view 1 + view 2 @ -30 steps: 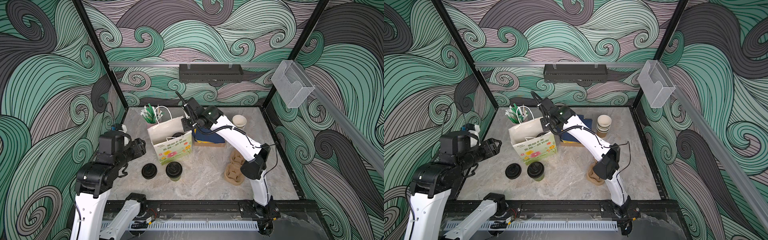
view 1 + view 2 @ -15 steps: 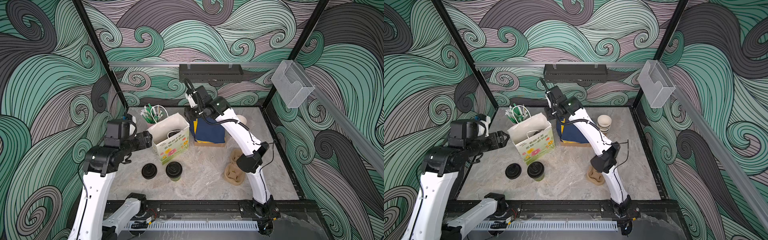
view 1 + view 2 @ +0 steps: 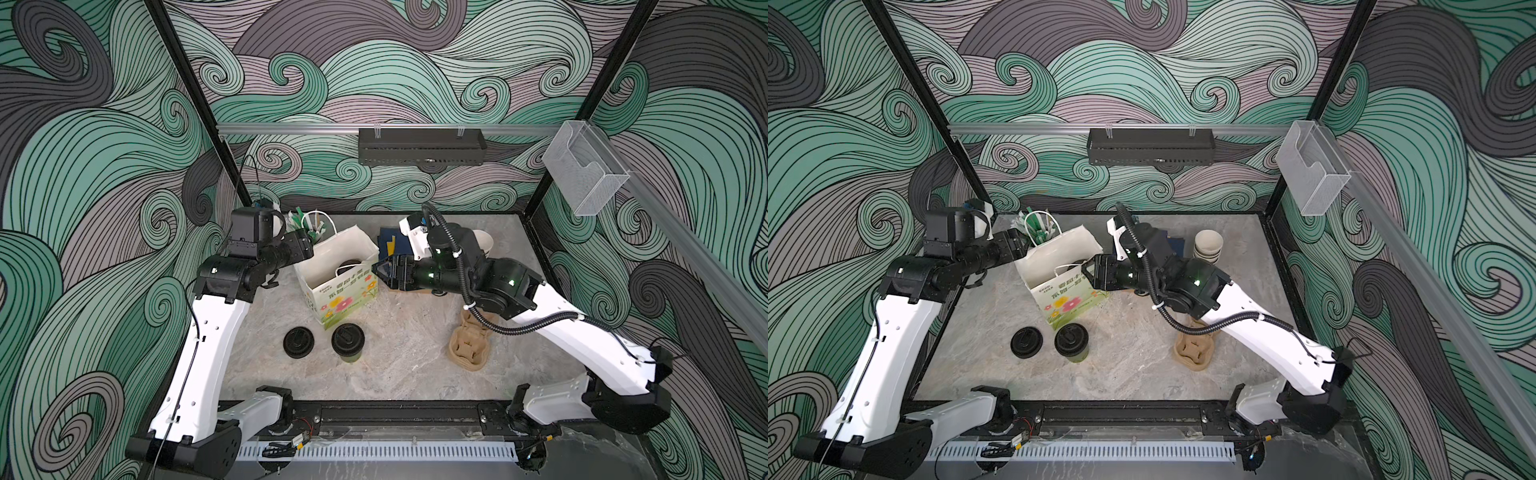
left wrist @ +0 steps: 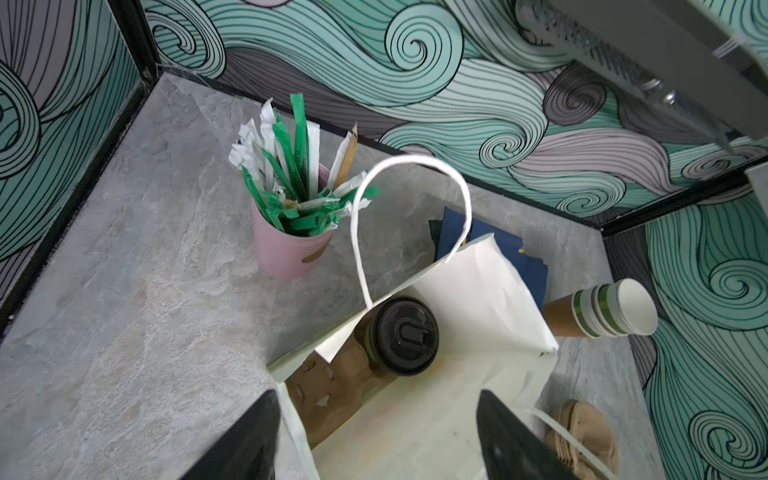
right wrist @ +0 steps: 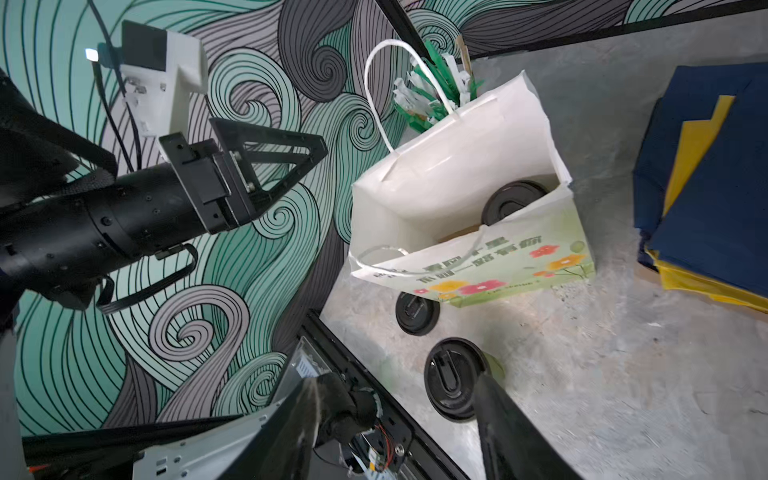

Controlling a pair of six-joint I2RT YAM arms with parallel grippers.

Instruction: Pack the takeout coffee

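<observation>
By bag (image 3: 345, 291): cup (image 3: 348, 347) vert., lid (image 3: 348, 337) up

One cup (image 4: 402, 336) sits in the bag (image 3: 337, 250), seemingly on a carrier (image 4: 332, 388), another (image 3: 348, 340) before it.

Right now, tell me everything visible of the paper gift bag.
The paper gift bag stands open-mouthed on the stone-look tabletop between the open left gripper and open right gripper. White paper; green front printed with flowers and lettering. One white handle arches upright, the other droops at the front rim. Inside: a brown cup carrier and a black-lidded coffee cup.
</observation>
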